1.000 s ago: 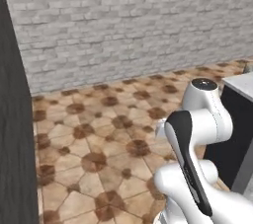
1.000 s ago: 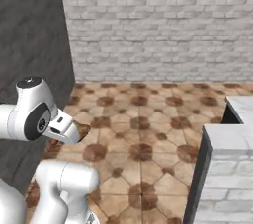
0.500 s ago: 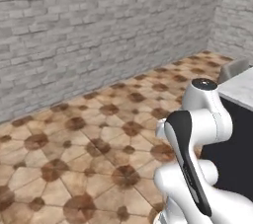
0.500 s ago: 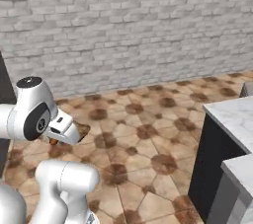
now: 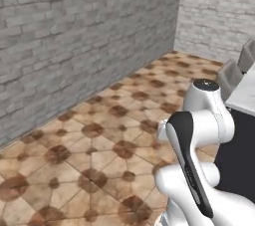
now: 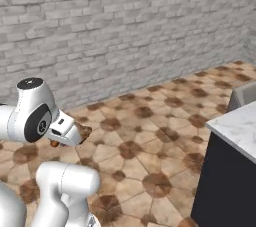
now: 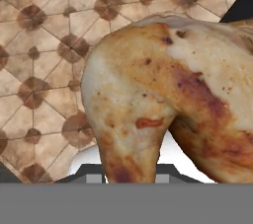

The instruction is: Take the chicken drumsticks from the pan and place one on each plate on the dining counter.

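Observation:
A golden-brown chicken drumstick (image 7: 163, 94) looms close in the hand view, clamped between my fingers. In the right base view my gripper (image 6: 80, 134) hangs at the left, level with the arm's elbow, shut on that drumstick (image 6: 86, 132), which pokes out as a small brown lump. The dining counter (image 6: 236, 127), a white marble slab on a dark base, comes in at the right edge, and its corner (image 5: 245, 96) also enters the left base view. The pan and the plates are out of view.
A grey brick wall (image 6: 125, 26) runs across the back, with brown patterned floor tiles (image 5: 99, 145) beneath. Grey stools (image 5: 230, 75) stand by the counter's far side. A room corner (image 5: 180, 11) lies ahead on the right.
The whole picture has swung as the base turned: the dark panel at the left has passed out of sight and the marble counter has come closer. The arm keeps its pose, holding the drumstick.

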Controlling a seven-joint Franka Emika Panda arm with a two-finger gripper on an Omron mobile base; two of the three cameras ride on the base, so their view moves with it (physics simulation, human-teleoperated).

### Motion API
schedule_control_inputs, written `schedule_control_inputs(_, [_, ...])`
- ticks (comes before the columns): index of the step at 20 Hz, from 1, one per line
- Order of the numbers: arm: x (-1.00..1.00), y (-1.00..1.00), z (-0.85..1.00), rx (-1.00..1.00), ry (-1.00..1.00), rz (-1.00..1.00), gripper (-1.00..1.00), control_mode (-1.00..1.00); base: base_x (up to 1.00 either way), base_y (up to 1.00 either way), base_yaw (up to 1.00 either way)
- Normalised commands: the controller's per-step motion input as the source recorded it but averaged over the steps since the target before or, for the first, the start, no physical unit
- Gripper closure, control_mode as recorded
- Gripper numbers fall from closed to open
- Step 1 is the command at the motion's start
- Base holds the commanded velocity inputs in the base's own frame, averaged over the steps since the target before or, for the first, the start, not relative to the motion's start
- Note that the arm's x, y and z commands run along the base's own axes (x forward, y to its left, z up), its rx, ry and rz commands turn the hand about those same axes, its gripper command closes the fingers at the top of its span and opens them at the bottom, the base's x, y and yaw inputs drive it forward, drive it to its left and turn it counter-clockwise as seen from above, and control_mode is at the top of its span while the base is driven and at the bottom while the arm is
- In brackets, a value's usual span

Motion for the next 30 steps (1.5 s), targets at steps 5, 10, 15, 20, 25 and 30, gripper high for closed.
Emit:
schedule_control_inputs(5, [0.0,0.0,0.0,0.0,0.0,0.0,1.0,1.0,1.0,0.29,-0.3])
schedule_control_inputs(10, [0.0,0.0,0.0,0.0,0.0,0.0,1.0,1.0,1.0,0.06,-0.31])
schedule_control_inputs(15, [0.0,0.0,0.0,0.0,0.0,0.0,1.0,1.0,1.0,0.04,-0.43])
schedule_control_inputs(20, [0.0,0.0,0.0,0.0,0.0,0.0,1.0,1.0,1.0,0.1,-0.47])
schedule_control_inputs(25, [0.0,0.0,0.0,0.0,0.0,0.0,1.0,1.0,1.0,0.3,-0.49])
schedule_control_inputs(30, [0.0,0.0,0.0,0.0,0.0,0.0,1.0,1.0,1.0,0.45,-0.48])
